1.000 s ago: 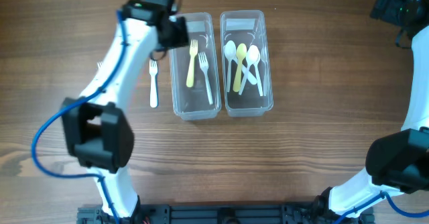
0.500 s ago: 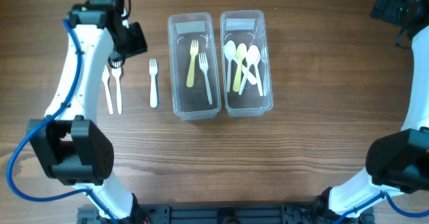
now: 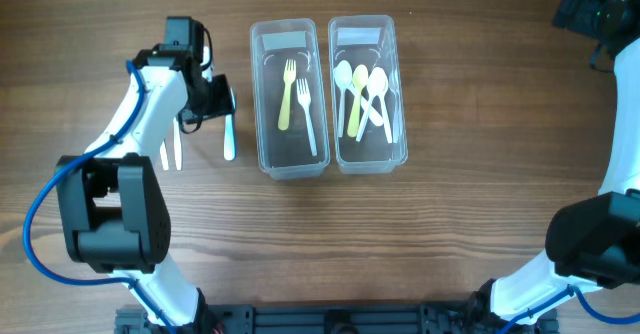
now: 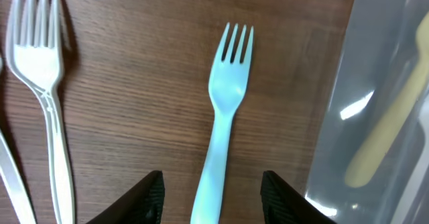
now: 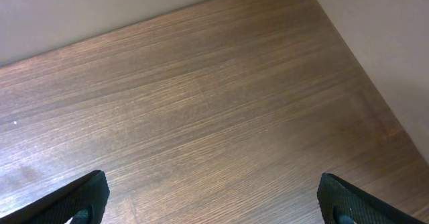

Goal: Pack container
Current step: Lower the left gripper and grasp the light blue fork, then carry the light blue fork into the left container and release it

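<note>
No writing, brand, number or sign can be read in any of the views. In the overhead view the left container (image 3: 256, 104) shows a pale patch (image 3: 283, 40) on its bottom at the far end, and the right container (image 3: 402, 104) shows a second patch (image 3: 360, 37) in the same place. Both are too small and blurred to tell whether they carry any print.
</note>
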`<state>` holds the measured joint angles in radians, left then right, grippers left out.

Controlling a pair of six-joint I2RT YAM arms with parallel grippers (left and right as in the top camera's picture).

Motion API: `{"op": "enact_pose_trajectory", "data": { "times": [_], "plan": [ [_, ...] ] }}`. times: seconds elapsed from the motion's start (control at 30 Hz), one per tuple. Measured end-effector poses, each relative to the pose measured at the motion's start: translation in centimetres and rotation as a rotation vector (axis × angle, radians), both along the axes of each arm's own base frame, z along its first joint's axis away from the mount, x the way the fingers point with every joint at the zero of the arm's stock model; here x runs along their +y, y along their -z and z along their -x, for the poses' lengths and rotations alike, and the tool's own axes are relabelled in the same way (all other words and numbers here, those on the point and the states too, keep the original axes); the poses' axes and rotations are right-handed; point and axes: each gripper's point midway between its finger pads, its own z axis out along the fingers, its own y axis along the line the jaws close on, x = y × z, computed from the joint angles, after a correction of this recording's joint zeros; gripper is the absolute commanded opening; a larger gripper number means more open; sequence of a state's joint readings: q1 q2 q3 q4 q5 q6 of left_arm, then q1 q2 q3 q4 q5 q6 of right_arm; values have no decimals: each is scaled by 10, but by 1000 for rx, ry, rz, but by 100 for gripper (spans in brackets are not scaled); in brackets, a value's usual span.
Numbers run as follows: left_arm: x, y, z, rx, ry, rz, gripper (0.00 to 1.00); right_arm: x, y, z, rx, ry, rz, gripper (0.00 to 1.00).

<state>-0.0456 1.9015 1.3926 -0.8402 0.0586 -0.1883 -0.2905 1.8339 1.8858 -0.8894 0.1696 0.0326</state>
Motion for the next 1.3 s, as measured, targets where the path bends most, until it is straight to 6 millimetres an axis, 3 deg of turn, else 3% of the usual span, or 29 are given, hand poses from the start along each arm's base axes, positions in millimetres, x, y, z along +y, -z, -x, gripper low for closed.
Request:
{"op": "enact_pose_trajectory", "data": {
  "times": [0.2, 0.57, 0.67, 0.8, 0.83, 0.97, 1.3],
  "plan": [
    [-2, 13, 6, 9, 29, 5, 47, 0, 0, 0, 0, 0, 0, 100],
    [-2, 57, 5, 53, 37, 6, 46, 0, 0, 0, 0, 0, 0, 100],
    [-3, 57, 1, 40, 37, 9, 44, 0, 0, 0, 0, 0, 0, 100],
    [-3, 58, 1, 40, 38, 9, 36, 0, 0, 0, 0, 0, 0, 100],
    [-3, 58, 1, 40, 40, 8, 25, 0, 0, 0, 0, 0, 0, 100],
    [-3, 58, 0, 38, 45, 8, 14, 0, 0, 0, 0, 0, 0, 100],
    [-4, 58, 1, 40, 51, 7, 11, 0, 0, 0, 0, 0, 0, 100]
  ]
}}
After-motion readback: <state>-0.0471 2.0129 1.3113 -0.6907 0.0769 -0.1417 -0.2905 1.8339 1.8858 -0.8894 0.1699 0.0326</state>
